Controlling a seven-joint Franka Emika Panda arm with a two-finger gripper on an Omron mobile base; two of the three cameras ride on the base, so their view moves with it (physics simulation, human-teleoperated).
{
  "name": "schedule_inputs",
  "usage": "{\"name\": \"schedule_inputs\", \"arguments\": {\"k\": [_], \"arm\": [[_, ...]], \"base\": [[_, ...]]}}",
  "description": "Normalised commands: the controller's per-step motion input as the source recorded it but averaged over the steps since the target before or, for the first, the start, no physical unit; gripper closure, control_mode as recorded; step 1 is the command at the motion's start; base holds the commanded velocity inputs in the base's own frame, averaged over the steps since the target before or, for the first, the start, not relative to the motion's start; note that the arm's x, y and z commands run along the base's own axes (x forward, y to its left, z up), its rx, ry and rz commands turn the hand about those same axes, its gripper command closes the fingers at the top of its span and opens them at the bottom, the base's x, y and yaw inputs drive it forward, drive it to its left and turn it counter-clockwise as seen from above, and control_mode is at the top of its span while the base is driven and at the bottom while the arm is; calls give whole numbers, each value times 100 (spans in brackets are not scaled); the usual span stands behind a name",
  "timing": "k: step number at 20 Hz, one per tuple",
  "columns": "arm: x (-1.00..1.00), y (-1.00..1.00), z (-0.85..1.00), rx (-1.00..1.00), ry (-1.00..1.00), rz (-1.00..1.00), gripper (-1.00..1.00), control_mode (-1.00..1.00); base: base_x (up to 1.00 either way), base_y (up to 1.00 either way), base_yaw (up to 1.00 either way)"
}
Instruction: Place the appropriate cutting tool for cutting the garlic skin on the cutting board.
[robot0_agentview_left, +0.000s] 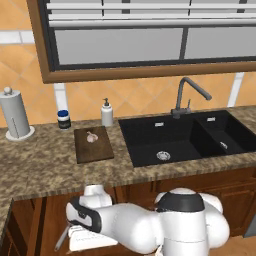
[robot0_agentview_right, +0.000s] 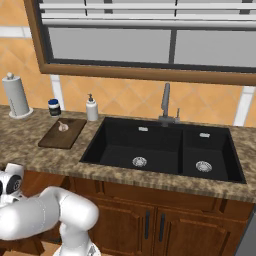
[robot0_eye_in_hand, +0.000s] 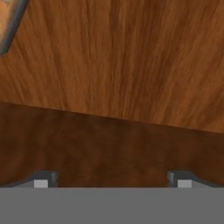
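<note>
Lying on the cutting board (robot0_agentview_left: 94, 145) just left of the sink, the garlic (robot0_agentview_left: 91, 137) is waiting; no knife is showing. Gripper (robot0_eye_in_hand: 112, 181) is hanging unclenched, empty, low by the cabinet front (robot0_eye_in_hand: 122, 65), perhaps searching; next is locating the knife.

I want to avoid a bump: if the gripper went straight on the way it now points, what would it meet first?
Most likely the wooden cabinet front under the counter. The open gripper faces that brown panel in the hand view, with nothing between them, though the gap is hard to judge.
</note>
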Motion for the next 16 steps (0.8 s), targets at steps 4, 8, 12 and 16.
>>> {"name": "schedule_inputs", "arguments": {"k": [4, 8, 12, 16], "arm": [[-61, 0, 18, 3, -5, 0, -100, -100], [-8, 25, 36, 2, -19, -10, -100, -100], [18, 63, 16, 0, -27, -27, -100, -100], [31, 54, 5, 0, -24, -34, -100, -100]], "base": [[0, 0, 0], [0, 0, 0], [0, 0, 0], [0, 0, 0]]}}
